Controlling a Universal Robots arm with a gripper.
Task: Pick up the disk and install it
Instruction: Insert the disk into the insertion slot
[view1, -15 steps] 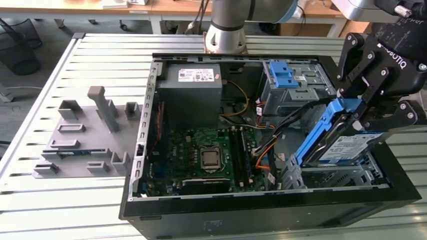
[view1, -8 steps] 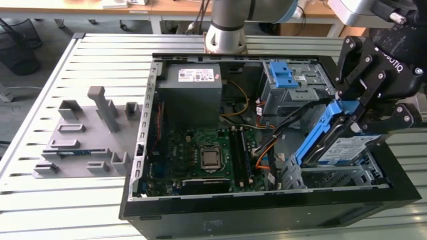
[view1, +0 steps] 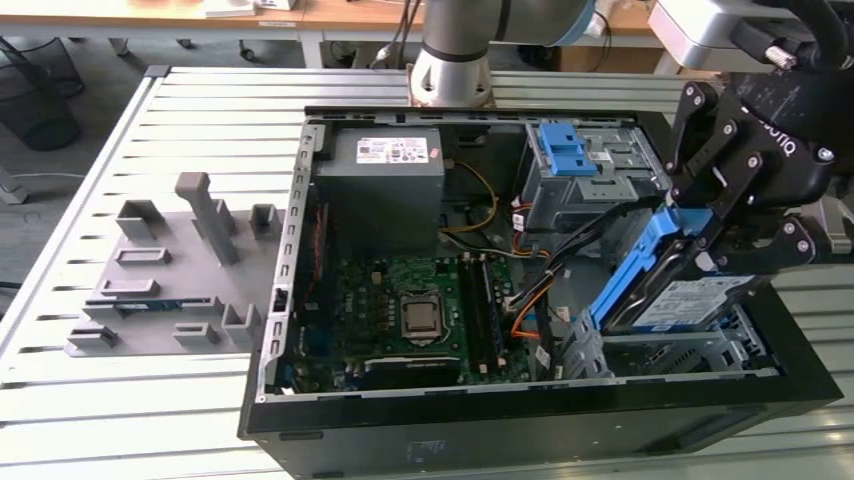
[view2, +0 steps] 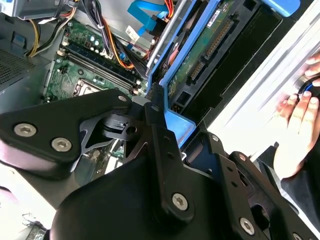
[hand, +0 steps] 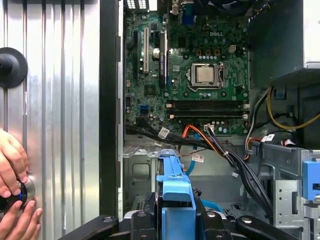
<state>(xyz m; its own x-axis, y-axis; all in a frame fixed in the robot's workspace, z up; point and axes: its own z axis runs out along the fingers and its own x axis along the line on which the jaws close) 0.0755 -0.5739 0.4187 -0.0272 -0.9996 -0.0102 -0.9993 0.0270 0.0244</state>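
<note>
My gripper (view1: 734, 243) is shut on the disk (view1: 683, 300), a silver-grey drive with a white-and-blue label in a blue carrier. I hold it tilted, one end raised, just above the metal drive cage (view1: 667, 355) at the near corner of the open computer case on the exterior view's right. In the second wrist view, the disk's green circuit-board underside (view2: 200, 50) and blue frame run up from between my fingers (view2: 156, 112). The first wrist view has the blue carrier's end (hand: 175, 187) between the finger links, over the cage (hand: 142, 172).
The open case (view1: 287, 260) holds a motherboard (view1: 414, 300), a grey power supply (view1: 387, 190), loose cables (view1: 534, 300) and a rear bay with blue tabs (view1: 567, 150). A grey fixture plate (view1: 174, 270) lies beside it. A person's hand (hand: 12, 185) rests on the slatted table.
</note>
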